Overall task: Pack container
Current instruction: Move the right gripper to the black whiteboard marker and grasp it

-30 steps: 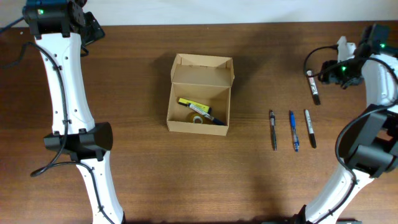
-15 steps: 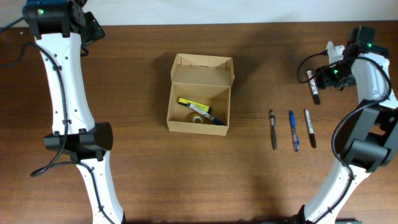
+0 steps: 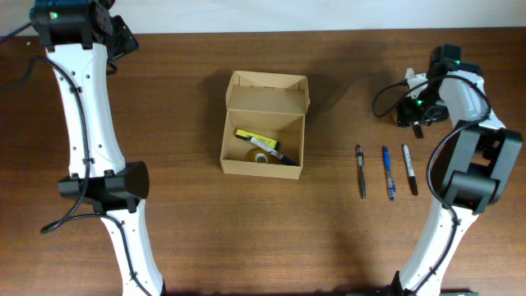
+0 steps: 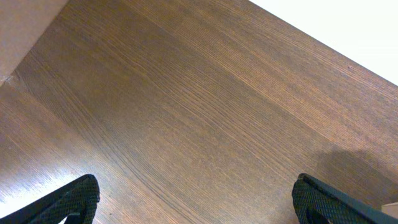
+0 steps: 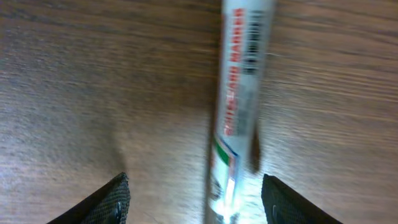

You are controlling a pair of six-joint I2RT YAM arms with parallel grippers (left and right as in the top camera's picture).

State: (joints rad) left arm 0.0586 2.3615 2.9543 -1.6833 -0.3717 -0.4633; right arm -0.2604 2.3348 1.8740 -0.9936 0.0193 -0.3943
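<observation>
Container (image 3: 267,100), lid flap raised, sits mid-table with a yellow marker (image 3: 256,138) already inside. Right gripper (image 5: 194,190) hangs at the far right, jaws spread to either side of a white marker (image 5: 239,106) that lies flat on the table (image 3: 181,238). The marker's long axis runs near to far, straight between the fingers. From these jaws the container lies well to the left. Left gripper (image 4: 196,202), jaws spread wide and empty, is parked at the far left. Three pens (image 3: 387,173) wait beside the right arm.
</observation>
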